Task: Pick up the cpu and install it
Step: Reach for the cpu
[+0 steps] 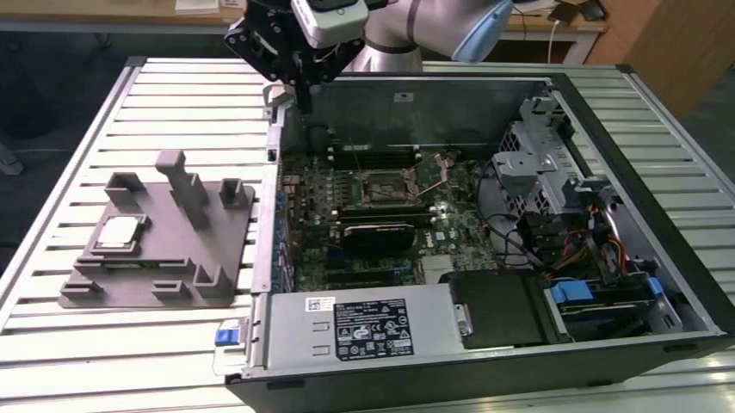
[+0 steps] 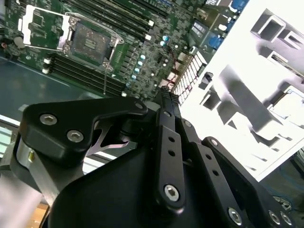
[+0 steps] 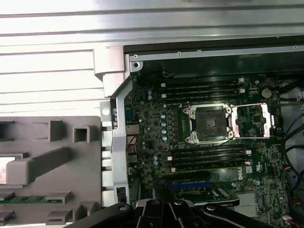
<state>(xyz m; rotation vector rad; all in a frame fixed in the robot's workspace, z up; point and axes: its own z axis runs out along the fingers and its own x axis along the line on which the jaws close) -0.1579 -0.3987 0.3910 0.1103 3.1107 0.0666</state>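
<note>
One hand [image 2: 165, 95], closed, empty, near one case [image 1: 460, 107]; one cpu [image 1: 120, 234] on fixture [image 1: 172, 277].

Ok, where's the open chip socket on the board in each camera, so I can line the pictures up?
Exterior view: the socket sits mid-board inside the open case, toward the far wall.
Second wrist view: the socket sits between memory slot rows, its metal frame swung open beside it.
First wrist view: the socket sits between the same slot rows.
Shared landmark: the grey plate with posts, just outside the case.
</note>
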